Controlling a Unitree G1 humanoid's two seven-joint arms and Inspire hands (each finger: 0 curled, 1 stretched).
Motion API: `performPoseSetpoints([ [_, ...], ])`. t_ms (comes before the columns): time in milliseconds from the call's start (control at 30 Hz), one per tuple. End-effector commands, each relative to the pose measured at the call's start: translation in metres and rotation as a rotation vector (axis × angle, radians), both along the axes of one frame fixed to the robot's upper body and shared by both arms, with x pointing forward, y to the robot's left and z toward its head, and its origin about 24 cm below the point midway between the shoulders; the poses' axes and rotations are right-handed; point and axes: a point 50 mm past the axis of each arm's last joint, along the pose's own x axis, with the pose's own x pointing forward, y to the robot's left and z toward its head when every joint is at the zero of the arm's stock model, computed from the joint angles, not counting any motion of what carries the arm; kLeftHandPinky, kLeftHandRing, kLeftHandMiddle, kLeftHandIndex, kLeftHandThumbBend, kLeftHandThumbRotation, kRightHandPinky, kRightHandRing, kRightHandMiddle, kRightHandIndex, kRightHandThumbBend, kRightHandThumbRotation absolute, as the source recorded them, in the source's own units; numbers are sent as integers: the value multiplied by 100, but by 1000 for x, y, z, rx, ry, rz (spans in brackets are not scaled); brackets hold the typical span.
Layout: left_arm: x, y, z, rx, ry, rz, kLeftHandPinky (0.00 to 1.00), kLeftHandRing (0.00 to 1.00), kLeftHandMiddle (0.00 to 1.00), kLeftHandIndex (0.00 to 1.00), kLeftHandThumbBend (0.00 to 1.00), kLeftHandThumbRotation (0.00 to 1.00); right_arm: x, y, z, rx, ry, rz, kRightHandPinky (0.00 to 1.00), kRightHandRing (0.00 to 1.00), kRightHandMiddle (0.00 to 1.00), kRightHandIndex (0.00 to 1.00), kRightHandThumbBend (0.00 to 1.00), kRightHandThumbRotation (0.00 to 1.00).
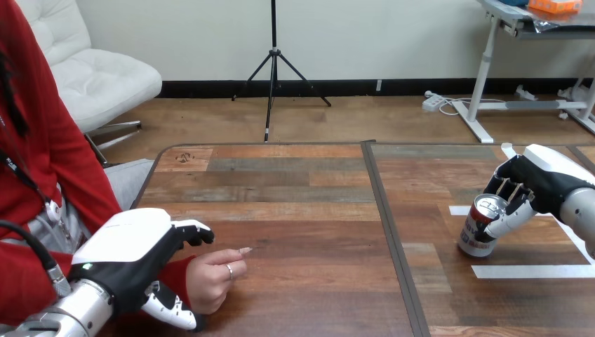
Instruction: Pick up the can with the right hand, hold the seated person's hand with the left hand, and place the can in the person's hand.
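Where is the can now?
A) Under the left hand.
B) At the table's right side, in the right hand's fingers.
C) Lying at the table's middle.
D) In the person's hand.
B: the right hand has its fingers curled round the can, far from the person's hand.

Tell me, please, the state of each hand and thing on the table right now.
can: tilted slightly, base at the table, gripped.
right hand: fingers curled round the can.
left hand: open, beside the person's hand.
person's hand: resting on the table, loosely closed, one finger out, holding nothing.
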Motion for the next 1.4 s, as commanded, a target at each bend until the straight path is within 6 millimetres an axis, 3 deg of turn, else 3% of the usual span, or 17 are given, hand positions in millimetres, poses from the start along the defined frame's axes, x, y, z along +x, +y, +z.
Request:
performPoseSetpoints([
  [0,12,1,11,26,-76,8,71,78,80,78,100,15,12,6,23,20,-102,20,46,50,52,46,80,0],
  [1367,21,13,8,90,-157,81,70,79,81,78,100,17,12,5,22,17,-92,13,47,51,52,46,81,0],
])
